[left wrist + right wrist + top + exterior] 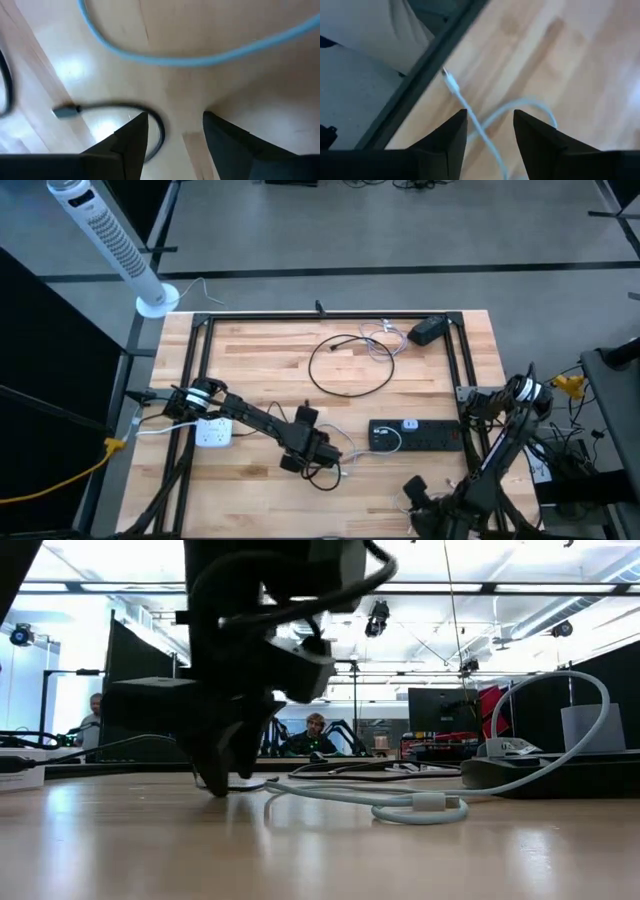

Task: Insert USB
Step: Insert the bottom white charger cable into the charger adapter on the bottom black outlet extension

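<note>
USB plug of my black cable lies loose on the table, just beside the left gripper, whose fingers stand released. Right gripper, likewise unclenched, straddles a white cable.

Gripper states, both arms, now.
Left gripper: jaws open, holding nothing, low over the black cable.
Right gripper: jaws open, holding nothing; the white cable runs between them, ungripped.

grey floor, white tower fan (upright)
</note>
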### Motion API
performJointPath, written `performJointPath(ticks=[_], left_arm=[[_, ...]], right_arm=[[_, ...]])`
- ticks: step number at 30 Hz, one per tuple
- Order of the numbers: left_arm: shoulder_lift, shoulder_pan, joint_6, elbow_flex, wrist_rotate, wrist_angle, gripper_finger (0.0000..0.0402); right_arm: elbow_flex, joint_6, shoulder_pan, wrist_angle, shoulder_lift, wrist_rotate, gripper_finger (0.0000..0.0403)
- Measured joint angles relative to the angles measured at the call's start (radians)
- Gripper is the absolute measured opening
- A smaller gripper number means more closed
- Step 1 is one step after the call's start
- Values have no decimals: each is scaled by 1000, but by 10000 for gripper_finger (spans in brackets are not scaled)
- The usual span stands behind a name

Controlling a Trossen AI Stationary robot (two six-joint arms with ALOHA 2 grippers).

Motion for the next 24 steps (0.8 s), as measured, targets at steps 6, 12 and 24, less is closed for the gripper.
performJointPath(ticks=[6,12,24], left_arm=[[-19,1,-36,-5,93,-58,192],[-35,-1,-40,-6,185,-64,222],[-171,-83,-195,-9,-122,-71,209]], right_arm=[[-2,-105,-4,32,76,-52,133],[0,-152,-2,61,118,-75,113],[-6,-101,-20,39,99,104,2]])
